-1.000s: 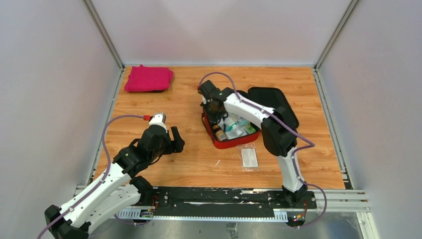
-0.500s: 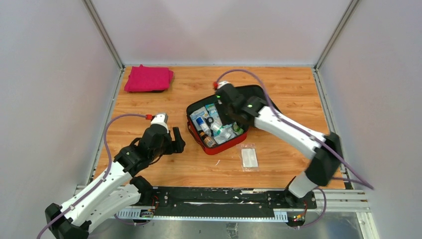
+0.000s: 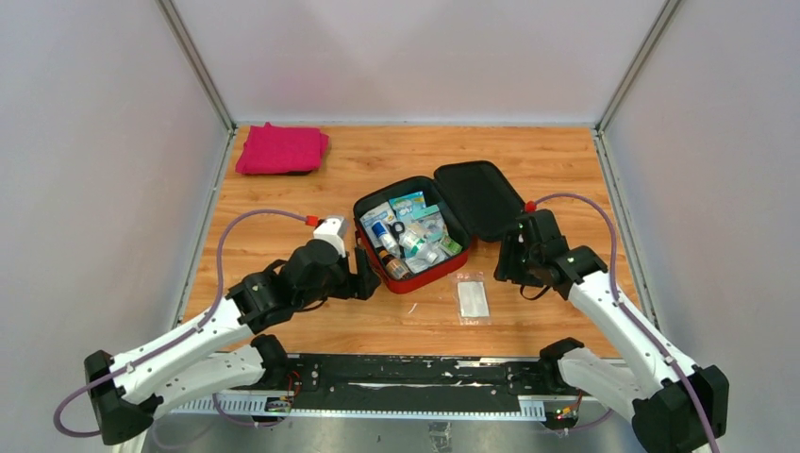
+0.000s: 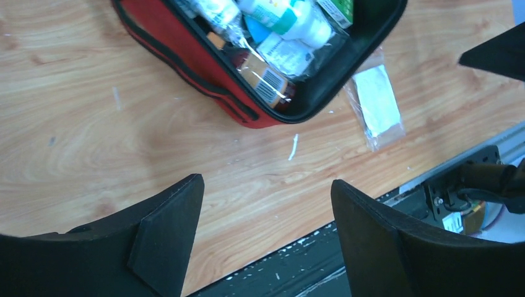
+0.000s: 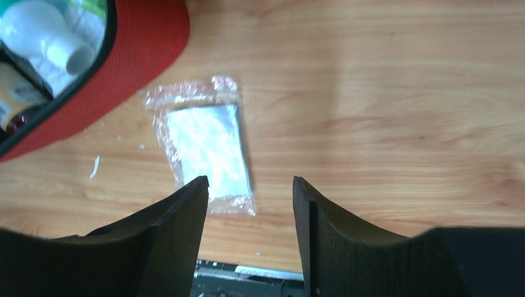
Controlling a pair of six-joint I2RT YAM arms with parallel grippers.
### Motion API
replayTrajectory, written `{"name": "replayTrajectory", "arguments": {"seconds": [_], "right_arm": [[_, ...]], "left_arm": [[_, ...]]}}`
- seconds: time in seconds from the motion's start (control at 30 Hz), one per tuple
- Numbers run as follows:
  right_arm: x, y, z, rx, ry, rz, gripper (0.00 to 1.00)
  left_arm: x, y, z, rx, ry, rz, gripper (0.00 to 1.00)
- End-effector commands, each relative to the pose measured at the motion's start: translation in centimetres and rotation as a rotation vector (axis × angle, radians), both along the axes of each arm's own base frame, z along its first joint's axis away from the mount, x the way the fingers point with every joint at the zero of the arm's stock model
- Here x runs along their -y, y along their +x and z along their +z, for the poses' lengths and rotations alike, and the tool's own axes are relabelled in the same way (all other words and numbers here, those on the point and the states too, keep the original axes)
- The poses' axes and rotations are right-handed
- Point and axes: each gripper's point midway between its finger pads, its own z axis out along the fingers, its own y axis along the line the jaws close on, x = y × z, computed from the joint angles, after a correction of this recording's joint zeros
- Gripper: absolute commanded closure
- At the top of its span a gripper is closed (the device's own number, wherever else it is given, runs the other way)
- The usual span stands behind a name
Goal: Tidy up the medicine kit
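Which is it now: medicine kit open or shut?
Open: the medicine kit has its lid folded back flat, bottles and packets visible inside.

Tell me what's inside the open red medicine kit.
The red zippered case holds a teal packet, white bottles and a brown bottle. Whatever lies beneath them is covered.

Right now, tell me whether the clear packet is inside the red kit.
No, the clear packet lies on the table, outside the medicine kit's near edge.

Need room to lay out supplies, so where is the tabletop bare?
Bare wood: the far strip between the pink cloth and the medicine kit, and the far right corner beyond its lid. Crowded: the kit's near side, with the clear packet, left arm and right arm.
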Motion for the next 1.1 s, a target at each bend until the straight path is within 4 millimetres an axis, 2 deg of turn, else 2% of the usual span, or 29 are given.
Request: {"name": "replayTrajectory", "arguments": {"seconds": [0.0, 0.17, 0.37, 0.57, 0.73, 0.9, 1.07], "right_arm": [[-2.5, -2.5, -2.0, -0.138, 0.152, 0.119, 0.42], [-2.6, -2.5, -3.3, -0.189, 0.153, 0.135, 0.44], [-2.2, -0.6, -2.2, -0.138, 0.132, 0.099, 0.47], [-2.1, -0.6, -3.2, -0.178, 0.113, 0.101, 0.50], [-2.2, -0.5, -2.9, -0.161, 0.122, 0.110, 0.50], [-2.0, -1.1, -3.4, -0.169, 0.122, 0.103, 0.51], [-1.9, -1.5, -3.8, -0.172, 0.123, 0.100, 0.51]], "left_arm": [[2.7, 0.2, 0.2, -0.001, -0.062, -0.011, 0.20], [4.5, 0.0, -0.9, -0.010, -0.058, -0.045, 0.21], [3.5, 0.9, -3.0, -0.023, 0.011, 0.032, 0.20], [4.1, 2.3, -2.4, 0.007, 0.053, 0.052, 0.21], [6.1, 4.2, -0.9, 0.048, 0.091, 0.023, 0.28], [7.4, 5.8, -2.7, -0.024, 0.101, 0.000, 0.35], [7.8, 6.7, -4.9, -0.076, 0.138, -0.027, 0.38]]}}
